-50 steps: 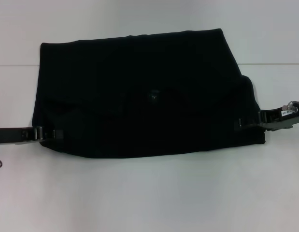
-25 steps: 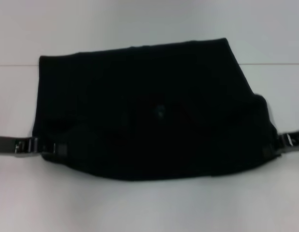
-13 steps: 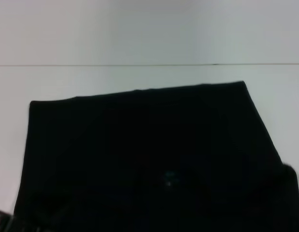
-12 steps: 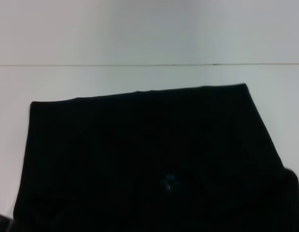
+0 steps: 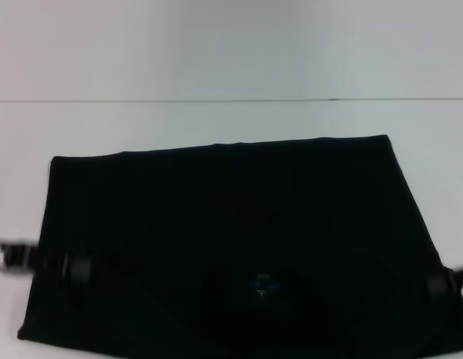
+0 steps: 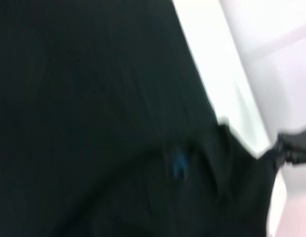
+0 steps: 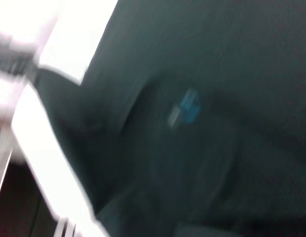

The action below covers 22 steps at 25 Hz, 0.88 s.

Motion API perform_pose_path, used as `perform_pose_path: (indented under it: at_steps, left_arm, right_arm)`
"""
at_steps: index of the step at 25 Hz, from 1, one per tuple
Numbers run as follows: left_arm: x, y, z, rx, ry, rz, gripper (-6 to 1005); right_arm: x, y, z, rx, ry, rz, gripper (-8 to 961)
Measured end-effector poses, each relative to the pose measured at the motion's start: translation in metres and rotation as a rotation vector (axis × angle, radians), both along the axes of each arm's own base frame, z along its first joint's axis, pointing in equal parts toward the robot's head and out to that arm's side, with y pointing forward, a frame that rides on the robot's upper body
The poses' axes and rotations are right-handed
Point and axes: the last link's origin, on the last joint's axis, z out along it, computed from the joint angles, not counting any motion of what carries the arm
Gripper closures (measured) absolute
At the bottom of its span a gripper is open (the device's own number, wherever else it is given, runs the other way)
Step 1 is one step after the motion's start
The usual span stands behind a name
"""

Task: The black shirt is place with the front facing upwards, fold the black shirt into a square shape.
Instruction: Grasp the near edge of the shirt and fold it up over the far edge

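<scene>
Shirt (image 5: 231, 232) spread on the table (image 5: 216, 67), left gripper (image 5: 74, 267) at its nine o'clock edge, right gripper (image 5: 440, 284) at four o'clock, cloth gripped in both, so carry both sides level for a square fold

A bare test-room or lab setting: a plain white table (image 5: 216, 120) meets a blank pale wall (image 5: 216, 45), with no furnishings or household items around.
</scene>
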Motion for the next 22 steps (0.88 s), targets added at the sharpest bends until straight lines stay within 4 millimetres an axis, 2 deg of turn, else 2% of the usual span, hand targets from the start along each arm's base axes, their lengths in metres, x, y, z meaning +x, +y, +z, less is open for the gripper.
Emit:
perform_pose_path:
  at_steps: [5, 10, 15, 22]
  left_arm:
    - [-0.006, 0.032, 0.015, 0.244, -0.036, 0.140, 940]
    - [-0.024, 0.052, 0.010, 0.455, -0.065, 0.282, 940]
    - [-0.024, 0.060, -0.005, 0.556, -0.095, 0.304, 939]
    - [-0.021, 0.084, -0.012, 0.695, -0.066, 0.324, 938]
  right_arm:
    - [0.003, 0.032, 0.013, 0.275, 0.099, -0.142, 888]
    - [-0.004, 0.059, 0.007, 0.507, 0.207, -0.180, 874]
    - [-0.016, 0.079, -0.008, 0.592, 0.214, -0.163, 860]
    - [-0.025, 0.106, -0.007, 0.718, 0.190, -0.177, 840]
